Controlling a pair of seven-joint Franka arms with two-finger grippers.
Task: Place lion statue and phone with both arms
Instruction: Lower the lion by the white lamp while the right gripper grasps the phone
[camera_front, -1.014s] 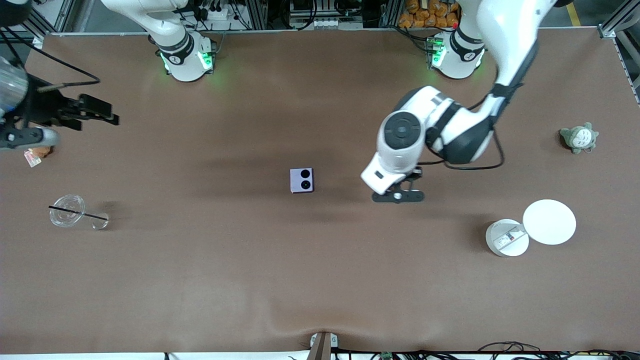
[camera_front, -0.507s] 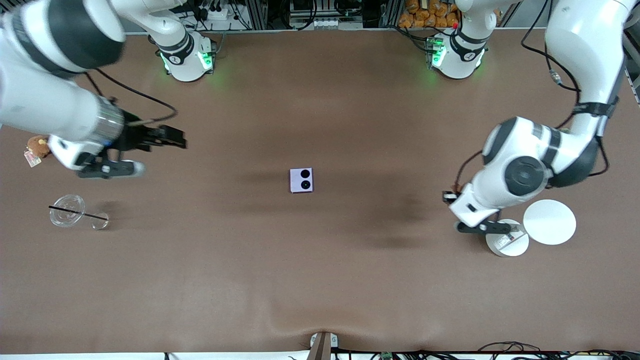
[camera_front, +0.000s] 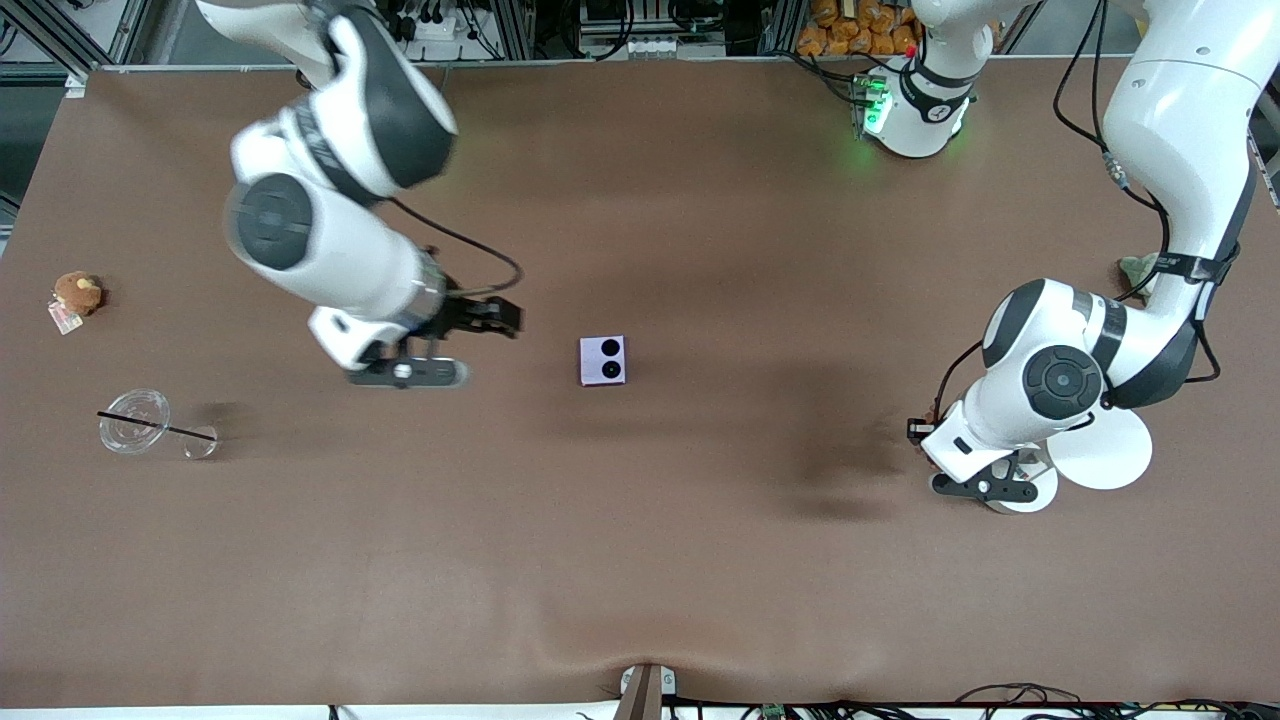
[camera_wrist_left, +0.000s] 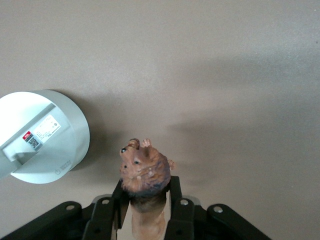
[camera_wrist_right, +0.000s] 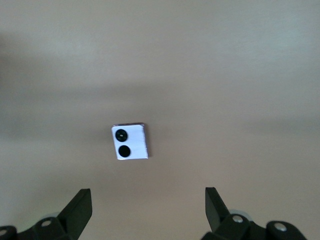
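1. The lion statue (camera_wrist_left: 145, 172) hangs clamped between the left gripper's (camera_wrist_left: 145, 210) fingers, in the air beside the round white container (camera_wrist_left: 42, 135) at the left arm's end of the table (camera_front: 640, 560).
2. The phone (camera_front: 603, 360) lies flat mid-table, camera circles up, nothing touching it.
3. The right gripper (camera_wrist_right: 147, 210), jaws spread wide and empty, hovers near the phone, toward the right arm's end.
4. It should centre over the phone, square its fingers to the phone's edges, then descend.
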